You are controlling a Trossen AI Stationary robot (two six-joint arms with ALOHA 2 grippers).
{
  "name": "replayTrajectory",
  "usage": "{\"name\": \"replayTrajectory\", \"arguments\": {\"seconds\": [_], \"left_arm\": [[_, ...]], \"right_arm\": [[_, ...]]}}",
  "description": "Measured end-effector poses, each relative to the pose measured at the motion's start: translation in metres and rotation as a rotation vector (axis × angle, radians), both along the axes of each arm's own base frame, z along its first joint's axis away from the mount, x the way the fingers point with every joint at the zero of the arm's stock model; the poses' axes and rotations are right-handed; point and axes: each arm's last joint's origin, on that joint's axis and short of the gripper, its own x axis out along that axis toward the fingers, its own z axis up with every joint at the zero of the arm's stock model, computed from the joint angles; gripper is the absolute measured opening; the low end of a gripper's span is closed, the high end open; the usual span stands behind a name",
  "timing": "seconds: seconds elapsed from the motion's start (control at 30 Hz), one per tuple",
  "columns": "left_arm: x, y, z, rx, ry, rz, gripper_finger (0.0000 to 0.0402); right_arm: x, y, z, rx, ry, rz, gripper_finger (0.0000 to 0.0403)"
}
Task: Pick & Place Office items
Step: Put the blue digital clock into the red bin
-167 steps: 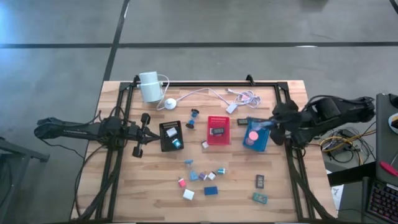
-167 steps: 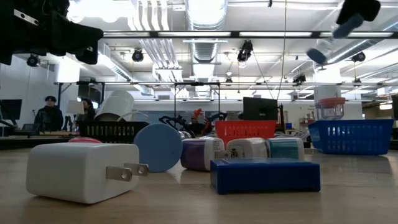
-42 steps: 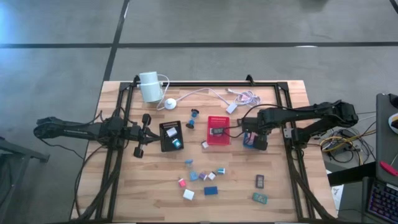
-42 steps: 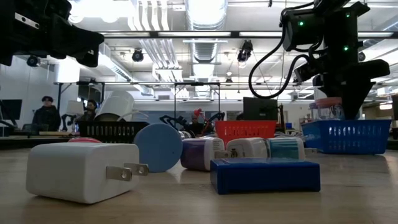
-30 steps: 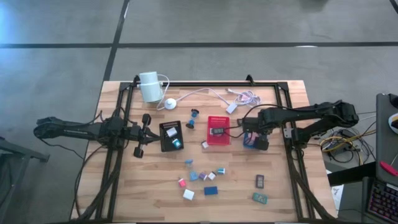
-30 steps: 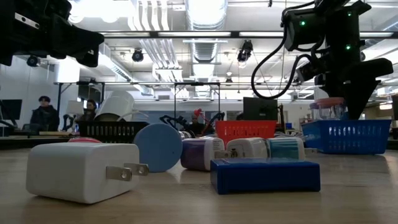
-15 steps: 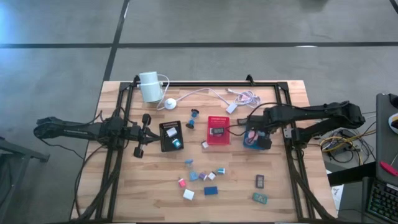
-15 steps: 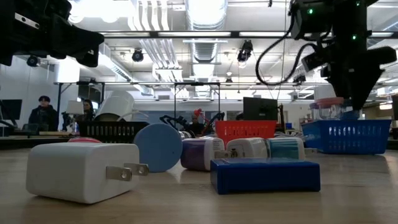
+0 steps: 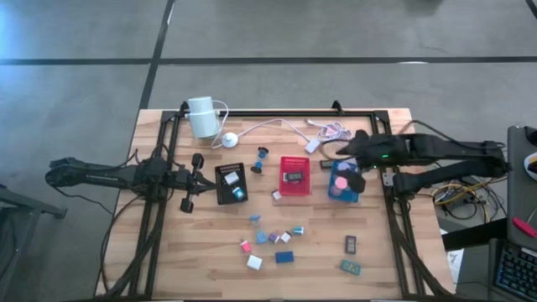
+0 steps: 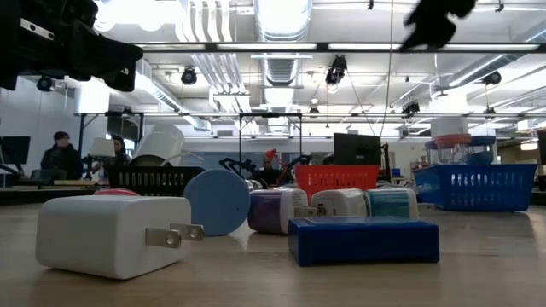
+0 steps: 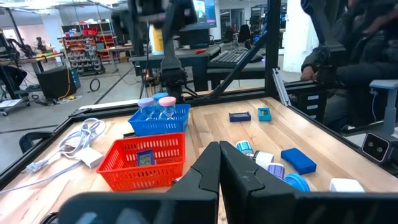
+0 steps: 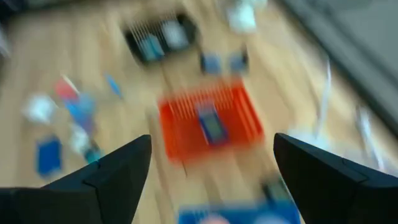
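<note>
The table (image 9: 394,252) carries three small trays in a row across its middle: black (image 9: 230,183), red (image 9: 294,174) and blue (image 9: 343,181), the blue one already holding pink-lidded pieces. Above that blue tray hangs the right gripper (image 9: 354,170), its fingers spread wide and, as the right wrist view shows, nothing between them. The left gripper (image 9: 192,180) waits at the table's nine o'clock side, fingers pressed together and empty.

The loose office items (image 9: 270,239) lie in a cluster on the bare wood toward the near edge. From the right gripper they sit at about seven o'clock, well apart from it; from the left gripper, at about four o'clock, somewhat nearer. Two dark clips (image 9: 350,244) lie apart from the cluster, at six o'clock from the right gripper. The blue block (image 9: 284,257), largest of the cluster, lies with its long axis running three to nine o'clock.
</note>
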Motion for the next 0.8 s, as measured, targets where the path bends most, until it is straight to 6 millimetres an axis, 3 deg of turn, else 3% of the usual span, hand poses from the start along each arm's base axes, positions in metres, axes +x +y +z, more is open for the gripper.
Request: {"name": "replayTrajectory", "arguments": {"seconds": [0.2,0.53,0.8], "left_arm": [[0.0,0.0,0.0,0.0,0.002,0.0,0.0007],[0.0,0.0,0.0,-0.003,0.003,0.001,0.0007],[0.0,0.002,-0.001,0.008,0.009,0.073,0.0007]], "right_arm": [[-0.017,0.011,0.009,-0.078,-0.354,0.096,0.0309],[-0.022,0.02,-0.045,-0.073,-0.543,0.164,0.0189],[-0.024,0.021,-0.081,-0.056,-0.546,0.181,0.0074]]}}
